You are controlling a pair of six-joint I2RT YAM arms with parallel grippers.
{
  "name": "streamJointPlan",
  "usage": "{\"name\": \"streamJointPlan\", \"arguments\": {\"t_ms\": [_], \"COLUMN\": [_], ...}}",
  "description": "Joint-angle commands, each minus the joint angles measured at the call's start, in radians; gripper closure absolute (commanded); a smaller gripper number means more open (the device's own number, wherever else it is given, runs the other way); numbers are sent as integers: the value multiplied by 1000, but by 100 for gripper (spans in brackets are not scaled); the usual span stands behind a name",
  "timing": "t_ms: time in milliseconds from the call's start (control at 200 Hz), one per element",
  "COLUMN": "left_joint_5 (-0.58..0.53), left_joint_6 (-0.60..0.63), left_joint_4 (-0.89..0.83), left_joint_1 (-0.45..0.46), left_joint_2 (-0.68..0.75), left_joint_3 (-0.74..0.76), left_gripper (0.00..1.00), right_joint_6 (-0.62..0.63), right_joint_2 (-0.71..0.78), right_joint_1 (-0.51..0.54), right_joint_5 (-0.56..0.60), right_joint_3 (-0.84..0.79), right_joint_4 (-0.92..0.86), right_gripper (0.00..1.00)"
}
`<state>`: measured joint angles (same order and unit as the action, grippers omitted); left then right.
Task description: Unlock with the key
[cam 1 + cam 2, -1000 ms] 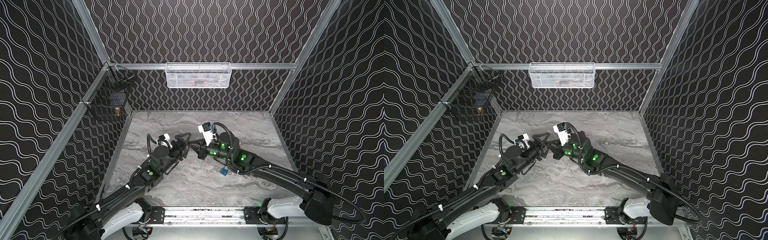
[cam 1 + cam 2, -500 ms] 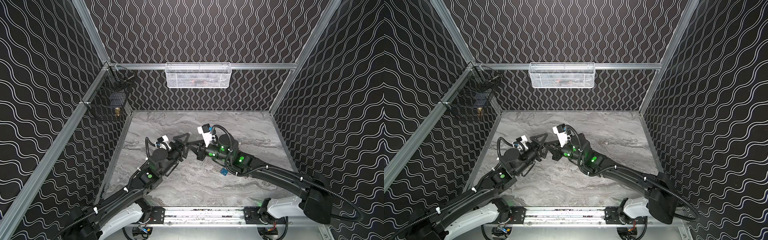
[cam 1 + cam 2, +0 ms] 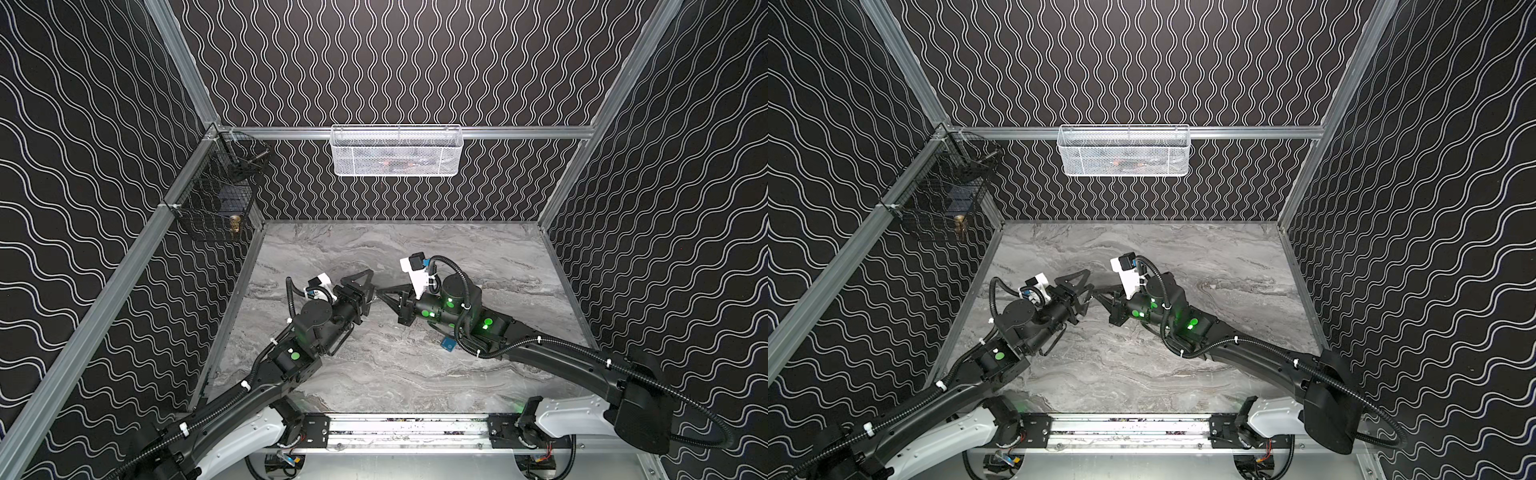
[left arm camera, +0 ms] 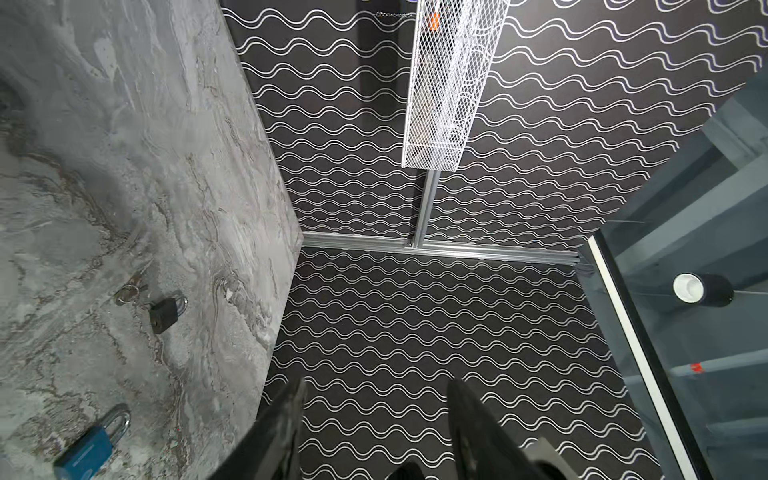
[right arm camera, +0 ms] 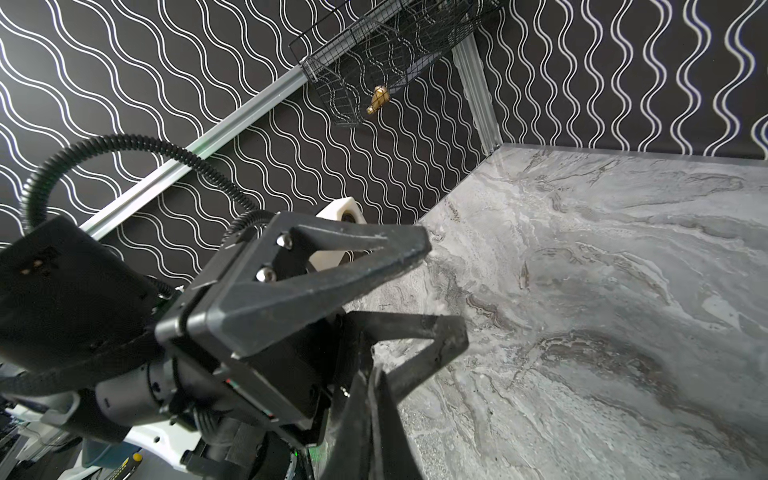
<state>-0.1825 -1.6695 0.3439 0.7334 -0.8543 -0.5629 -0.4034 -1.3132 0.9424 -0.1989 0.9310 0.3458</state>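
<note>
Right gripper (image 3: pixel 378 294): jaws shut tight, contents not discernible. Left gripper (image 4: pixel 376 386): jaws half apart, empty, flanking the right tip, probably set for a hand-over. Keys on ring (image 4: pixel 129 291): flat on marble table (image 4: pixel 83 166), right of centre, just beside black padlock (image 4: pixel 164 312); pointing and long axis too small to tell.

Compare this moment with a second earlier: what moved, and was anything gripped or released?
The fingers of the left gripper narrowed around the closed tip of the right gripper but still stand apart, and the left arm eased slightly back toward its base. No grasp or release shows. The right gripper stayed shut, and the blue padlock lies unmoved on the grey marble-patterned table.
</note>
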Motion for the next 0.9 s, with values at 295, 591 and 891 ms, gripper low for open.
{"name": "streamJointPlan", "arguments": {"t_ms": [295, 591, 891], "left_joint_5": [-1, 1, -12], "left_joint_6": [-36, -61, -63], "left_joint_4": [1, 24, 4], "left_joint_1": [0, 0, 0], "left_joint_2": [1, -8, 4], "left_joint_3": [-15, -14, -19], "left_gripper": [35, 27, 23], "right_joint_6": [55, 83, 99], "right_joint_2": [-12, -69, -86], "right_joint_1": [3, 3, 2], "right_joint_5": [-4, -9, -22], "right_joint_3": [-9, 28, 0], "right_joint_4": [141, 219, 255], "right_gripper": [100, 100, 100]}}
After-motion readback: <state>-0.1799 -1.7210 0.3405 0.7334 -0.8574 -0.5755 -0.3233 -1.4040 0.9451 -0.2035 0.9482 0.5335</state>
